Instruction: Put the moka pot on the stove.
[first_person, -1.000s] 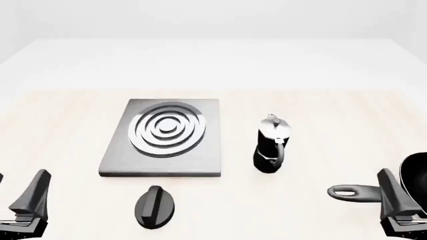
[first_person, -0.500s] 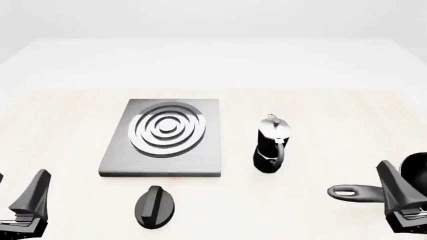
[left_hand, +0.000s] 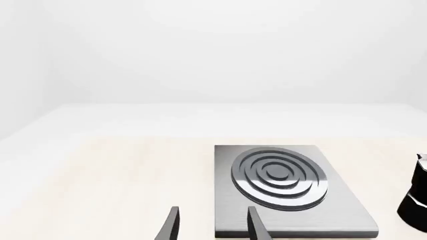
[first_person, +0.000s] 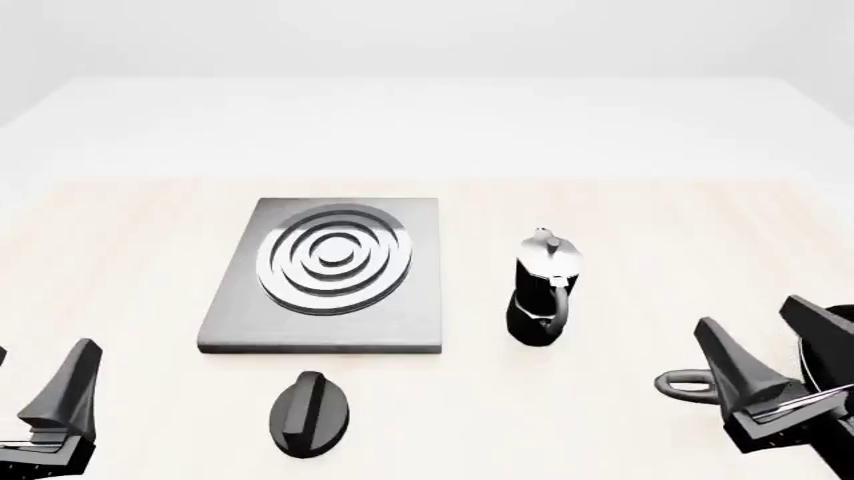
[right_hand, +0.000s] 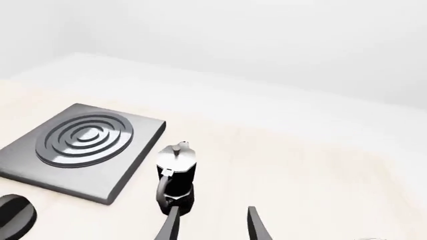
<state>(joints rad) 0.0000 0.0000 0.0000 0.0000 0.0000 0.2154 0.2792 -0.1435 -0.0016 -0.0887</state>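
The right tool hangs nearest, fingers spread and empty. Beyond it the moka pot stands upright on the bench, just right of the stove. Best approach: grip its handle squarely.

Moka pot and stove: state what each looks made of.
Moka pot: glossy black faceted body, likely enamelled or painted metal, judging by its sharp highlights; the lid and knob look like polished silver metal. Stove: grey brushed-looking metal slab with faint streaks; the burner rings alternate shiny silver and dark. As renders, these materials stay a guess.
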